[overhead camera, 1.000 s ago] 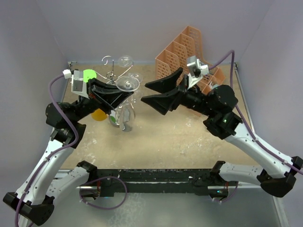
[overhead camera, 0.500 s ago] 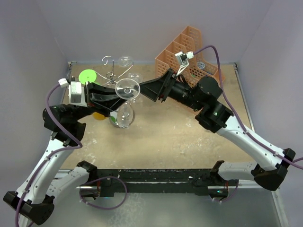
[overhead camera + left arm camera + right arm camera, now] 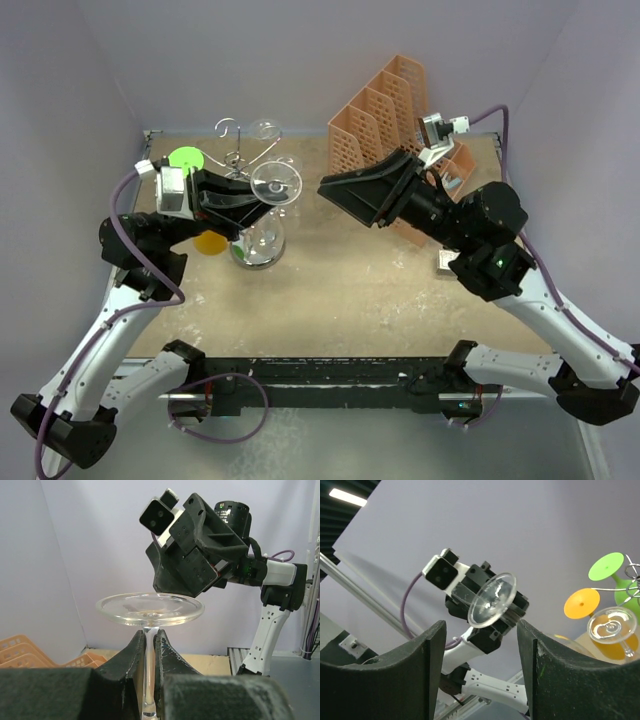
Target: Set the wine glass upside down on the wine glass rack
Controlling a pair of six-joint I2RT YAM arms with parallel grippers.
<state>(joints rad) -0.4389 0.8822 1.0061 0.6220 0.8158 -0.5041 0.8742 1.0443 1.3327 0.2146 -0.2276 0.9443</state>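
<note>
The left gripper [image 3: 150,642] is pinching tight on the stem of the clear wine glass [image 3: 150,609], foot up, beside the silver wire wine glass rack [image 3: 237,152]. The right gripper [image 3: 352,200] is gaping wide, empty. Likely the hanging step; next needs the stem sliding onto the rack.

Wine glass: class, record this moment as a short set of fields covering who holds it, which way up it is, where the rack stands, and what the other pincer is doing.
holder: left pincer, shut on the stem
wine glass: foot uppermost, bowl below
wine glass rack: beside the glass; glass not yet hung
right pincer: open, empty, facing the foot
background: orange mesh organiser, back right
</note>
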